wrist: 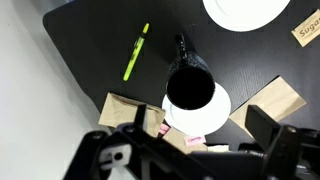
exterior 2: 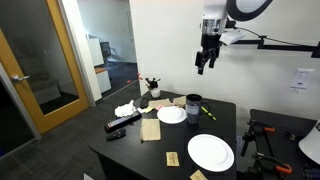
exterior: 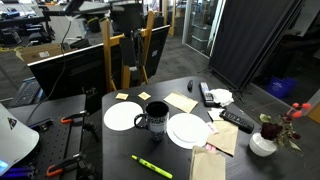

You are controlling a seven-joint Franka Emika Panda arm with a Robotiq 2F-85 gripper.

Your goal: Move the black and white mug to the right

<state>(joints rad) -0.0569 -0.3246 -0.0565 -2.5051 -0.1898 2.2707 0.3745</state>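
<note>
The black and white mug (exterior: 155, 118) stands near the middle of the black table (exterior: 120, 150), between two white plates. In an exterior view the mug (exterior 2: 192, 107) sits beside the farther plate (exterior 2: 171, 114). In the wrist view I look down into its dark opening (wrist: 189, 86), with its handle pointing up in the picture. My gripper (exterior 2: 205, 62) hangs high above the table, well clear of the mug. Its fingers (wrist: 200, 122) are spread apart and hold nothing.
White plates (exterior: 122, 116) (exterior: 187, 130) flank the mug. A green highlighter (exterior: 150, 165) lies near the table's edge. There are brown napkins (exterior: 181, 101), a remote (exterior: 237, 120), sugar packets (wrist: 306, 30) and a white vase with flowers (exterior: 263, 141). Clamps and stands sit beside the table.
</note>
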